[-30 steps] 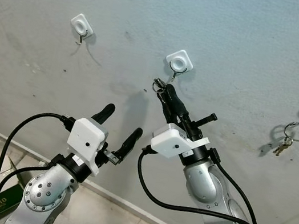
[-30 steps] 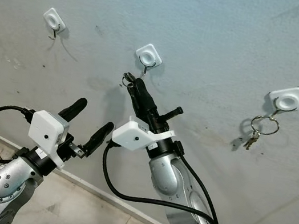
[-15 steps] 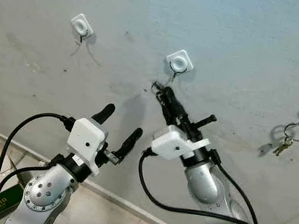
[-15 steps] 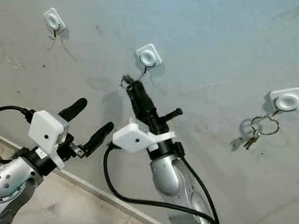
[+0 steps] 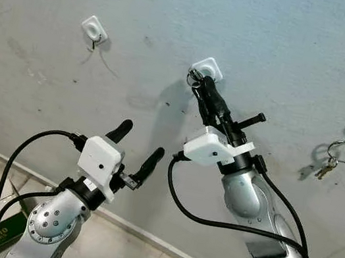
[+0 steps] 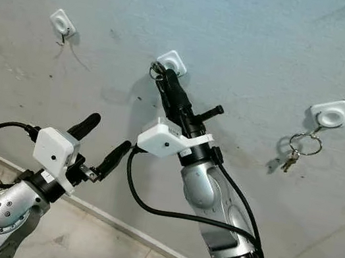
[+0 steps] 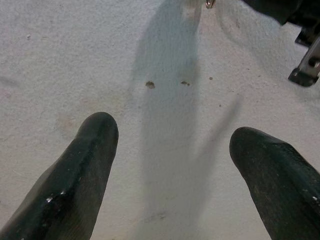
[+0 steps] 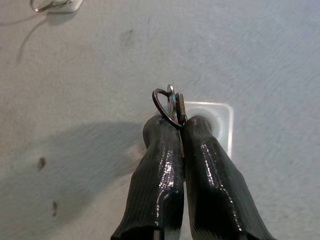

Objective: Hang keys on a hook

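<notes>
I had the right gripper (image 5: 197, 81) raised against the wall (image 5: 293, 50), its fingers pinched together on the key ring (image 8: 167, 102), right at the middle hook (image 5: 208, 69). My left gripper (image 5: 137, 144) hung lower left, fingers spread apart, holding nothing.

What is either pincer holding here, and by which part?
Right pincer pinches a key ring by its lower edge; left pincer holds nothing.

Right end effector (image 5: 197, 82) raised with fingers pinched; left end effector (image 5: 137, 146) lower, fingers spread.
</notes>
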{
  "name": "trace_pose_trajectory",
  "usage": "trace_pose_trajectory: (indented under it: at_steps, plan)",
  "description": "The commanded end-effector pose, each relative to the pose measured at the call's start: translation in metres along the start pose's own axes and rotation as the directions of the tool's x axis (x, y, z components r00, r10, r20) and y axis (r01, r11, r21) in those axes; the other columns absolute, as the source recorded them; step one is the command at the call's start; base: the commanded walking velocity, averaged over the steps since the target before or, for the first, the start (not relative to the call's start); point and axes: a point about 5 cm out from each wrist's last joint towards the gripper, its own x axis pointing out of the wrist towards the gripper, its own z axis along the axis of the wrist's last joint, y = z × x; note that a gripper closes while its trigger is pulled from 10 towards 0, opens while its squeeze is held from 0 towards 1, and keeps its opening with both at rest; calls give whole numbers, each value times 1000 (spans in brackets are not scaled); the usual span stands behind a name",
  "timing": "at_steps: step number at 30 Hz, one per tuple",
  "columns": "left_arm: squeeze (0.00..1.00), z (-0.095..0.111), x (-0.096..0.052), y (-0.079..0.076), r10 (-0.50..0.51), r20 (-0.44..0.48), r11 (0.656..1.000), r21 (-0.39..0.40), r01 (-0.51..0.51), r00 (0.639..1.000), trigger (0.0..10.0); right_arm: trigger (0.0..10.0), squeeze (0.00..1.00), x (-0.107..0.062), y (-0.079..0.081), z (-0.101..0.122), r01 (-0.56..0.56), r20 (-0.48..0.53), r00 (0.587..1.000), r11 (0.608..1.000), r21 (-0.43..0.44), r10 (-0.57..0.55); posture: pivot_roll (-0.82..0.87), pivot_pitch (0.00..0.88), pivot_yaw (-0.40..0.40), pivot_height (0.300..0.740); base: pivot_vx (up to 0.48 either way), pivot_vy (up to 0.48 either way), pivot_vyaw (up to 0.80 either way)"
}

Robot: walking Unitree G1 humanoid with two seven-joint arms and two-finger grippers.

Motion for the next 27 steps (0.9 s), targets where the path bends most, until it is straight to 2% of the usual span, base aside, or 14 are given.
trace_pose_trajectory:
  at_steps: [1,16,22,27]
  plan:
    - [0,-3,-1,0,-5,-16,1000,6,5,1000,10000,10000,0,4,-4,-2,12,0,1000,1000,8,-12,53,60,40,740,0,0,0]
    - [0,-2,-2,0,-2,-18,1000,5,2,1000,10000,10000,0,-1,-4,-31,14,-103,995,1000,22,-11,62,66,41,740,0,0,0]
    - [0,-2,-3,0,-2,-19,1000,2,2,1000,10000,10000,0,-6,-2,-32,10,-111,994,1000,25,-8,62,71,43,740,0,0,0]
    - [0,-2,-3,0,-2,-18,1000,2,2,1000,10000,10000,0,-3,-6,-27,26,-86,996,1000,12,-25,60,73,46,740,0,0,0]
